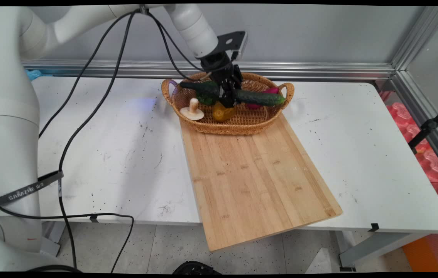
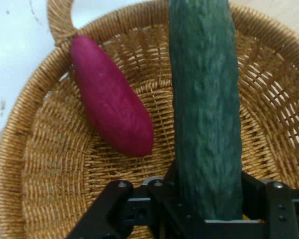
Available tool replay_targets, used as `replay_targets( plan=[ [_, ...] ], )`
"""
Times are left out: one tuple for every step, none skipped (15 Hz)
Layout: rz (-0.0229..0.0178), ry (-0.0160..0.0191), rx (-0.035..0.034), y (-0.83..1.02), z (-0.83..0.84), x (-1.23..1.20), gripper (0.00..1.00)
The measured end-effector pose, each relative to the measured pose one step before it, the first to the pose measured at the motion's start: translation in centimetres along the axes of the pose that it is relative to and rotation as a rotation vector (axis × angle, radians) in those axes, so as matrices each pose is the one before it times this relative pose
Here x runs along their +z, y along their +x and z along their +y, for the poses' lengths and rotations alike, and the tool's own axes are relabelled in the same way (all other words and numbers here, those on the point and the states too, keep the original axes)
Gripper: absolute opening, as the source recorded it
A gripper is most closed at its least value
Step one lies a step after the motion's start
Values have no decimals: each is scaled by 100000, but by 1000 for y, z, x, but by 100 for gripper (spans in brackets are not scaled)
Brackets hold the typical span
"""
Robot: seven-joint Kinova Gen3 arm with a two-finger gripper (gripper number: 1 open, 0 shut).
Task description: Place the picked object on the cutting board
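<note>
Looking down across the table (image 1: pixel 357 154), we found the gripper (image 1: pixel 228 94) over the middle of the wicker basket (image 1: pixel 242 125), its fingers closed round a long dark green cucumber (image 1: pixel 259 98) near the cucumber's midpoint. In the main view the cucumber lay roughly level, spanning almost from one basket handle to the other, and it seemed lifted clear of the basket floor, carried by the grip alone. We judged that a mid-length hold kept it balanced, so neither end drooped.

From the hand camera we saw the same cucumber (image 2: pixel 204 109) running straight away from the gripper (image 2: pixel 209 209), pinched between the black fingers, with the woven basket (image 2: pixel 40 164) floor beneath it. Beside it, lower in the basket and close to one handle, lay a magenta sweet potato (image 2: pixel 112 104), resting on the weave and apart from the cucumber.

Also inside the basket were a pale mushroom (image 1: pixel 192 110), leaning at the rim on the side far from the sweet potato, and a yellow pepper (image 1: pixel 222 112) directly under the gripper. We made out something dark green (image 1: pixel 205 99) behind the mushroom but could not tell what it was. The basket itself sat on the far end of a wooden cutting board (image 1: pixel 253 181), which reached from the basket past the table's near edge.
</note>
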Motion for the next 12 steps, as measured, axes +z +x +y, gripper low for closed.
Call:
replay_targets(
  plan=[
    [74,-24,27,145,-62,-357,0],
    [122,30,-6,238,-101,-562,0],
    [89,154,-33,192,-78,-416,0],
    [166,274,-127,281,-100,-644,0],
    [258,460,-157,440,-151,-796,0],
    [194,559,-351,435,-113,-848,0],
    [156,492,-389,367,-64,-762,0],
    [53,295,-252,274,1,-534,0],
    [128,342,-556,454,69,-835,0],
    [79,187,-309,312,88,-527,0],
    [115,273,-631,443,144,-772,0],
    [124,130,-481,338,147,-503,0]
  ],
)
